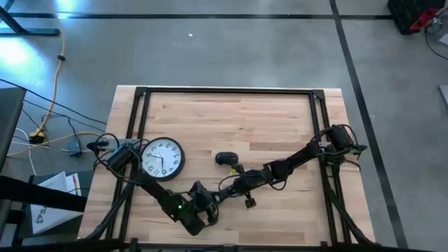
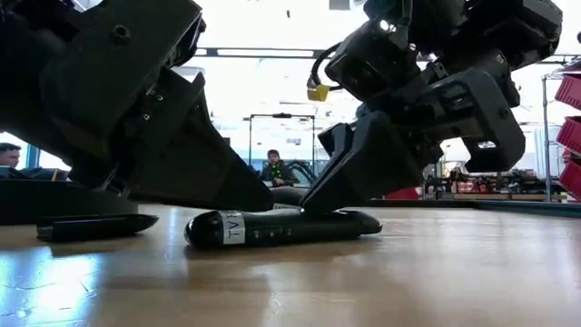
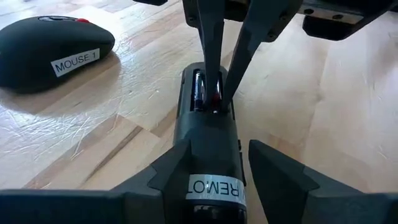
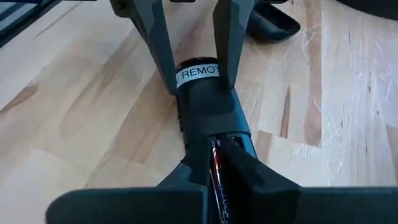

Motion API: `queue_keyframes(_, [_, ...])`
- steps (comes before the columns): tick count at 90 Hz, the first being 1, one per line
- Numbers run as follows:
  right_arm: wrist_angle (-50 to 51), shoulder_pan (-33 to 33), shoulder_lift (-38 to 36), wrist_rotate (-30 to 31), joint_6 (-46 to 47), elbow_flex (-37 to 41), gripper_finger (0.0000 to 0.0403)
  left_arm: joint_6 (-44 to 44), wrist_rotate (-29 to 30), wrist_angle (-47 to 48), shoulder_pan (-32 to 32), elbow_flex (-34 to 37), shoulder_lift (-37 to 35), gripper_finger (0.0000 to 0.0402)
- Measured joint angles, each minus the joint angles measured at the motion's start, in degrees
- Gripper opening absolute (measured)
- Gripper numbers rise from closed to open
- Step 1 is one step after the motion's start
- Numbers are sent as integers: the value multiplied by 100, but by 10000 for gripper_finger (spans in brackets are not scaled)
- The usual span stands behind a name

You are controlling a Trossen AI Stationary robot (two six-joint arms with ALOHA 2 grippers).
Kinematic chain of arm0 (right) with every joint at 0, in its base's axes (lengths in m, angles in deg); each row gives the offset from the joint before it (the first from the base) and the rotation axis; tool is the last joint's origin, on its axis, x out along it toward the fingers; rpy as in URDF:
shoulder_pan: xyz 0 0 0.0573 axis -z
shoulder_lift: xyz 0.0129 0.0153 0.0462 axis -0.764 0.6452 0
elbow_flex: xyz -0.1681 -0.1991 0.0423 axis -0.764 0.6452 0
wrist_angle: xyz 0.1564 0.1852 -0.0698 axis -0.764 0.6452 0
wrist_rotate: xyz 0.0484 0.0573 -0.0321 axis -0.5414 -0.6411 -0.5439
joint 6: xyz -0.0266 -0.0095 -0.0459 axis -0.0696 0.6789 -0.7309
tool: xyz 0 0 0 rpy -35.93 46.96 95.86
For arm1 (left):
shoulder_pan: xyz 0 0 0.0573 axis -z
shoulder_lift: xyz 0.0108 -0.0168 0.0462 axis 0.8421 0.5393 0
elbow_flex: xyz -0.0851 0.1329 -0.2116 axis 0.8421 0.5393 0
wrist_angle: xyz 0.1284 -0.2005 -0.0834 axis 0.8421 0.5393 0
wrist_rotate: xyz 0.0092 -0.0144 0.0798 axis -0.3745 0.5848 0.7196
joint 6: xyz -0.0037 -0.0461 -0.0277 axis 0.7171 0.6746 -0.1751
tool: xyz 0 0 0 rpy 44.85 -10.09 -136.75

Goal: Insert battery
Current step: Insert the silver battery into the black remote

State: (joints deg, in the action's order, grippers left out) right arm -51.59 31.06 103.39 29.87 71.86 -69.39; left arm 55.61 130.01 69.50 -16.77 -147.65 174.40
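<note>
The right gripper (image 4: 217, 180) was closed on a slim dark battery with a red band (image 4: 215, 163), pressing it into the open compartment of the black labelled remote (image 4: 208, 102). The left gripper (image 3: 214, 180) clamped the remote's labelled end, apparently to steady it flat on the wooden table (image 1: 280, 119). A black mouse (image 3: 53, 53) lay nearby.
</note>
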Motion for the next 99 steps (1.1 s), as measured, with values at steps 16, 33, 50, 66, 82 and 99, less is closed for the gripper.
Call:
queue_keyframes(16, [60, 0, 0, 15, 224, 0, 0, -1, 0, 0, 0, 0, 0, 146])
queue_keyframes(33, [66, 1, 4, 50, 486, 2, 0, -1, 3, 17, 0, 0, 0, 146])
queue_keyframes(50, [13, -2, -59, 65, 540, 20, 0, 0, 8, 22, 0, 2, 0, 146])
queue_keyframes(66, [376, 39, -247, 66, 1167, 26, 0, 0, 6, 48, 0, 2, 0, 146])
queue_keyframes(82, [534, -82, -406, 529, 1350, 31, 0, -32, 4, 119, -2, 0, 0, 146])
queue_keyframes(99, [394, -257, -754, 1180, 994, 43, 0, -152, 30, 164, -2, 2, -9, 146])
